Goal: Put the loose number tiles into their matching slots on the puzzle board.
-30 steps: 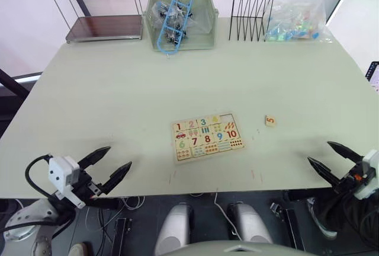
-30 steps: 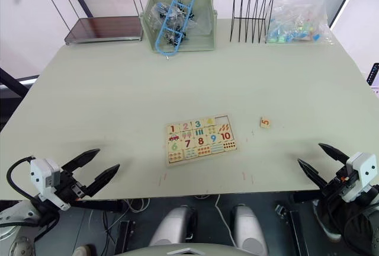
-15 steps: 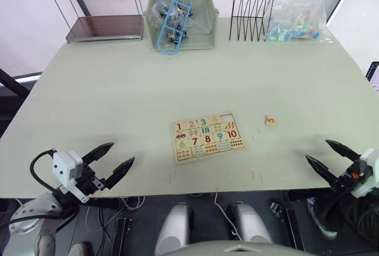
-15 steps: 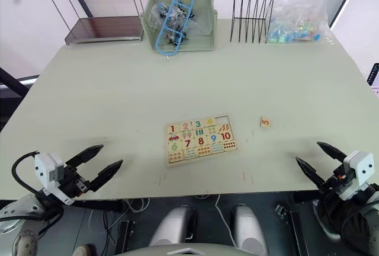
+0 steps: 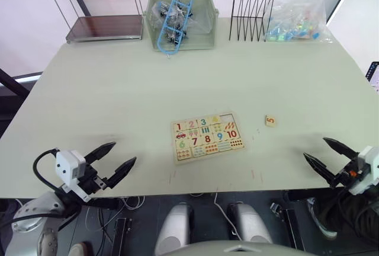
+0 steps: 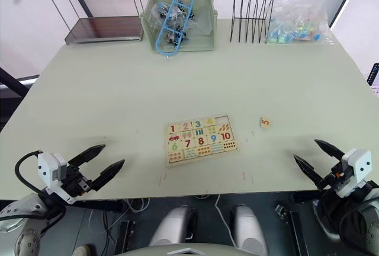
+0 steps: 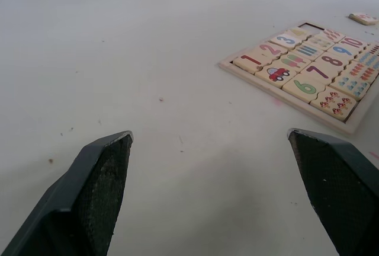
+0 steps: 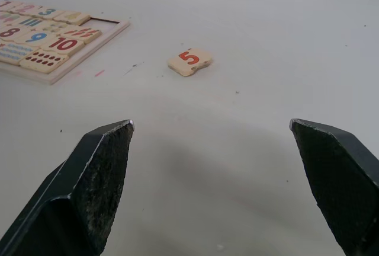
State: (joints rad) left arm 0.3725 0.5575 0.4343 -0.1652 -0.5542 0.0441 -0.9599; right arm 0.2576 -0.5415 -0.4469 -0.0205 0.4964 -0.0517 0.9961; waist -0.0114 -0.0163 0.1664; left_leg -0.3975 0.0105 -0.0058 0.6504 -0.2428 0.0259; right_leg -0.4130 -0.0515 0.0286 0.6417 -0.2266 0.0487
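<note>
Tile 5 loose, board nearly full

Board (image 5: 207, 137) holds 1, 2, 3 and a fourth tile in its top row — the last slot (image 6: 222, 118) at the row's end lies bare. It sits ahead of me, between my two grippers and well apart from both. The 5 tile (image 8: 190, 60) lies flat just ahead of my right gripper (image 5: 330, 157), beside the board's empty end, not touching it. At the table's far edge, a green bin (image 5: 180, 20) holds a blue rack and bagged bits I cannot make out.

Since a second ago my left gripper (image 5: 116, 158) has edged inward and my right has drawn slightly toward the tile; tile and board have stayed put. Both pairs of fingers are spread wide, holding nothing.
</note>
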